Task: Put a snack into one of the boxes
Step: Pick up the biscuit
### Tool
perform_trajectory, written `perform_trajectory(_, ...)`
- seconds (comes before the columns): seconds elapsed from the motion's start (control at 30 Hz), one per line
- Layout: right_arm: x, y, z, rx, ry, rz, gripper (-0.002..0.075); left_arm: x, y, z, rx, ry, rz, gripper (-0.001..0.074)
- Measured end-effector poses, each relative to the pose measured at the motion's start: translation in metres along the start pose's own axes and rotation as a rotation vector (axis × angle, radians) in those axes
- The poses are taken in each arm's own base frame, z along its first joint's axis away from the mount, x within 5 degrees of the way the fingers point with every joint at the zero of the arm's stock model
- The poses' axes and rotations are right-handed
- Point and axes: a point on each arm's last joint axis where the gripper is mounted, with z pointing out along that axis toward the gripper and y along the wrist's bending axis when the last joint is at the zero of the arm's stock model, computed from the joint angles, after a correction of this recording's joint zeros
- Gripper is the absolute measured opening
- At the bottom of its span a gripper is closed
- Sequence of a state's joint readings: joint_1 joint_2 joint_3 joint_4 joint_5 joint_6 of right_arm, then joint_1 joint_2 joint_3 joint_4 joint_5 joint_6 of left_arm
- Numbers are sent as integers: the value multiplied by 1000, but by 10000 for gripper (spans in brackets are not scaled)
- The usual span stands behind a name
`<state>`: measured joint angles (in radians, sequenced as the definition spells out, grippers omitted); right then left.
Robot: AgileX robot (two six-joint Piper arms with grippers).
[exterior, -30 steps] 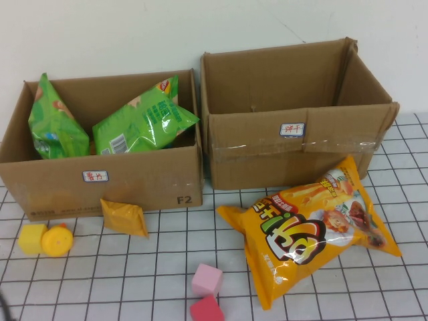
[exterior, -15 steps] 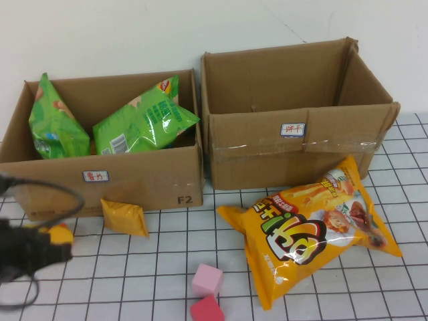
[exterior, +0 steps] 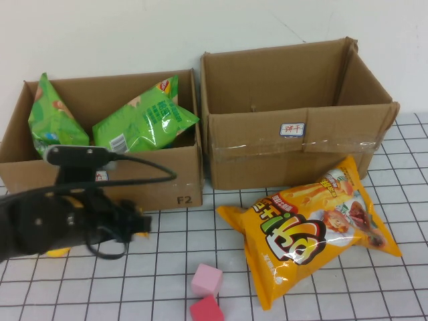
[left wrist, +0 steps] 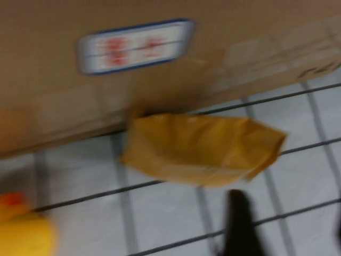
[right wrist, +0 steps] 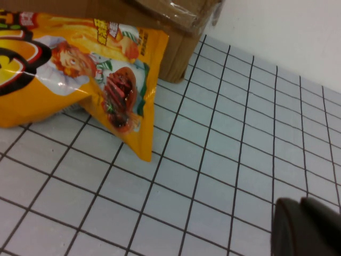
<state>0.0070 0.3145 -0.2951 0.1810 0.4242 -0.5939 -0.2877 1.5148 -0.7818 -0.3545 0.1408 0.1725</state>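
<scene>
My right gripper (right wrist: 303,226) sits closed and empty over the worktop (right wrist: 224,160), near the big snack bag (right wrist: 80,69). My left gripper (exterior: 137,224) hovers over the small orange packet (left wrist: 200,149) before the left box (exterior: 154,180); it is open, but cannot tell exactly how far or whether it is moving.

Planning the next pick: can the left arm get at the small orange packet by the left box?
Probably yes. The left gripper hovers right at the orange packet, which lies bare on the table against the left box, nothing between them.
</scene>
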Motion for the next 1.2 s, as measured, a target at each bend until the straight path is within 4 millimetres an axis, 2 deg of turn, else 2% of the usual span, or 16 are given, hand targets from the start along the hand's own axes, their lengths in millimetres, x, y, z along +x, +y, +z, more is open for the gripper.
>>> perform_trajectory(0.07,1,0,1,1,0,-1,0,0,-4,10,11,8,-73,497)
perform_trajectory(0.13,1,0,1,1,0,-1,0,-2,-5,17,18,18,-153,585)
perform_trajectory(0.2,1,0,1,2,-1,-1,0,-3,-6,24,21,28,-221,630)
perform_trajectory(0.3,1,0,1,2,-2,-1,0,-8,-8,31,32,39,-285,653)
perform_trajectory(0.57,1,0,1,6,-7,-1,0,-17,-10,44,44,61,-313,662)
perform_trajectory(0.73,1,0,1,6,-7,-1,0,-7,-8,60,27,120,-296,662)
perform_trajectory(0.87,1,0,1,6,-7,-1,0,-5,-8,63,27,142,-282,657)
perform_trajectory(0.93,1,0,1,6,-7,-1,0,-4,-8,62,29,153,-275,634)
perform_trajectory(1.07,1,0,1,6,-7,-1,0,1,-9,61,32,214,-232,542)
perform_trajectory(1.2,1,0,1,6,-7,-1,0,9,-8,58,13,308,-204,495)
